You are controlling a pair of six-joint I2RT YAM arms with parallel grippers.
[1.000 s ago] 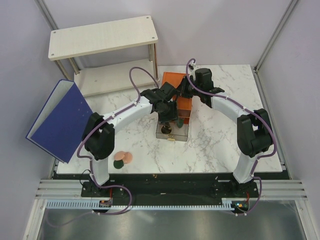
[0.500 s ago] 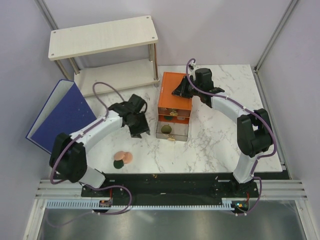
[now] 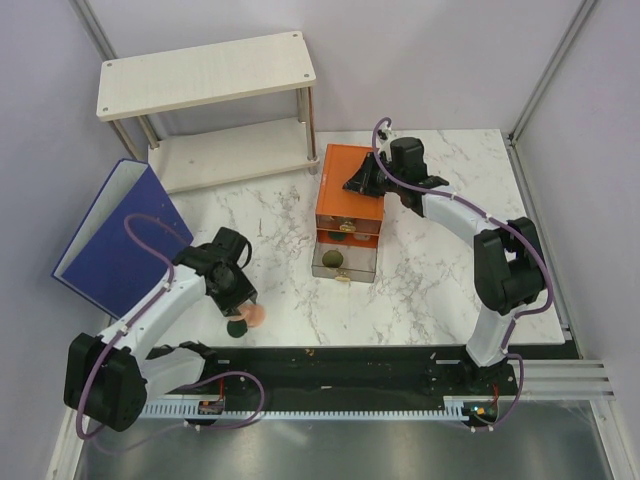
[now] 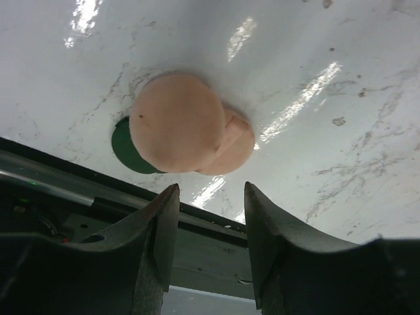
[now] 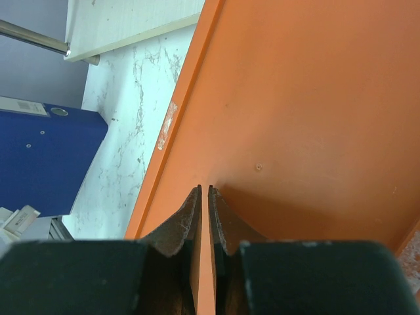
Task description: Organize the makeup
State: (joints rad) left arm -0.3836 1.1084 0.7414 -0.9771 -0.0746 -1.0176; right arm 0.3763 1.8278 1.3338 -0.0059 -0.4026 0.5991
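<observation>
**Makeup lot, near-left table edge: left pincer above it, apart and empty**

Item 1. Peach disc (image 4: 176, 123). It lies flat on the marble table (image 3: 430, 270), close to the near edge and left of centre. A second peach round (image 4: 237, 140) shows from under its right side. It also overlaps item 2.

Item 2. Dark green compact (image 4: 126, 147). It lies partly under the left side of the peach disc and touches it. In the top view it sits just nearer the table edge than the disc.

Item 3. Left pincer (image 4: 209, 195). Its fingers are apart with nothing between them. In the wrist view the pile lies just beyond the fingertips, roughly in line with the gap, and no finger touches it. In the top view the pincer sits right beside the pile.

Item 4. Right pincer (image 5: 204, 195). It is over the top of the orange drawer box (image 3: 350, 185). The fingers are almost together, with only a thin slit between them. I cannot tell whether they press on the box.

Item 5. Clear drawer (image 3: 345, 262). It is pulled out at the front of the box and holds a round dark item (image 3: 333, 259). More dark green pieces sit in the drawer above.

Item 6. Blue binder (image 3: 115, 245), at the table's left side, well apart from the box.
</observation>
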